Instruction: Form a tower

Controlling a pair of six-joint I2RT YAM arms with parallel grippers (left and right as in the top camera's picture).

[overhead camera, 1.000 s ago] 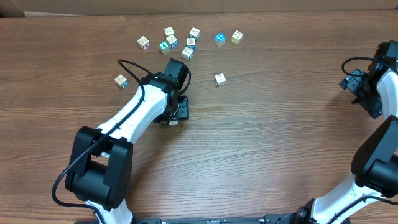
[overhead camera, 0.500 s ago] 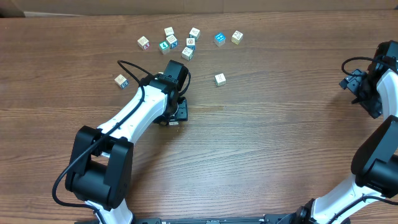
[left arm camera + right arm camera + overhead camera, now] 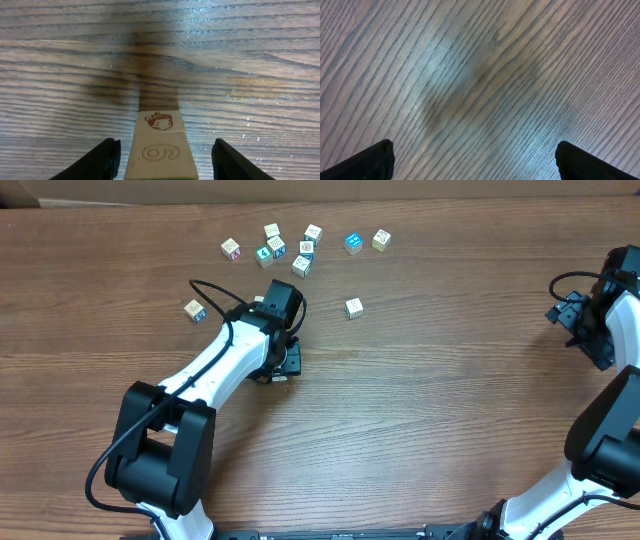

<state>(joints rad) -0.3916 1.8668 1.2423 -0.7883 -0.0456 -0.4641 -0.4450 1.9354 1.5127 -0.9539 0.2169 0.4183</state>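
Left gripper [image 3: 165,142] hangs over the table [image 3: 430,400], left of centre, pointing down. In the left wrist view the tower [image 3: 160,150] stands between its two fingers [image 3: 107,159]. A thin strip of wood grain shows on each side, so the fingers are apart and touch neither flank. Two pale printed faces of the tower can be read: one with a brown cartoon face in a cap, and one nearer the lens with a circled numeral, a 6 or a 9. The block count cannot be told from this angle. From overhead the arm covers nearly all of the tower. Loose cubes [image 3: 301,266] lie scattered at the far side of the table. One single cube [image 3: 353,307] sits nearer on the right of the arm, another [image 3: 194,309] on its left — both well apart from the tower. Right gripper [image 3: 475,144] is at the far right edge, fingers spread wide — only bare table between them.
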